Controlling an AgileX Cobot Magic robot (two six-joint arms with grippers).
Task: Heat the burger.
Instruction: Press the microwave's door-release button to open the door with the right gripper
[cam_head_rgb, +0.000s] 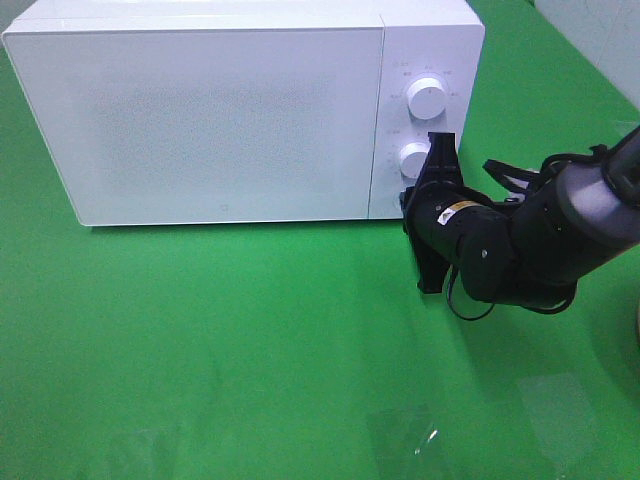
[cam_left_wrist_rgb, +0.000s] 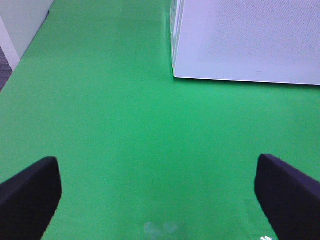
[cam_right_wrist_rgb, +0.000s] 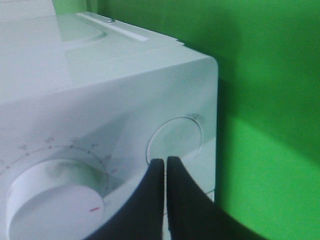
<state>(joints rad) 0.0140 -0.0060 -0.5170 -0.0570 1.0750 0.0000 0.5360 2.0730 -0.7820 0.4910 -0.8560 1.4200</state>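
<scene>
Overhead view: a white microwave (cam_head_rgb: 200, 110) stands on the green table (cam_head_rgb: 250, 340), its door (cam_head_rgb: 190, 120) shut. The control panel carries an upper dial (cam_head_rgb: 427, 97) and a lower dial (cam_head_rgb: 413, 158).

My right claw (cam_head_rgb: 441, 145) is raised against this panel, tips just beside the lower dial. My right wrist view shows its two fingers (cam_right_wrist_rgb: 145, 200) pressed together with nothing between them. The tips sit at the rim of a flat round button (cam_right_wrist_rgb: 175, 137) near the panel's corner; whether they touch it I cannot tell.

My left claw (cam_left_wrist_rgb: 157, 165) hangs over bare table with its fingers (cam_left_wrist_rgb: 30, 195) spread wide and empty, the microwave well ahead of it.

The burger appears in none of the three views, so I cannot tell where it lies.
</scene>
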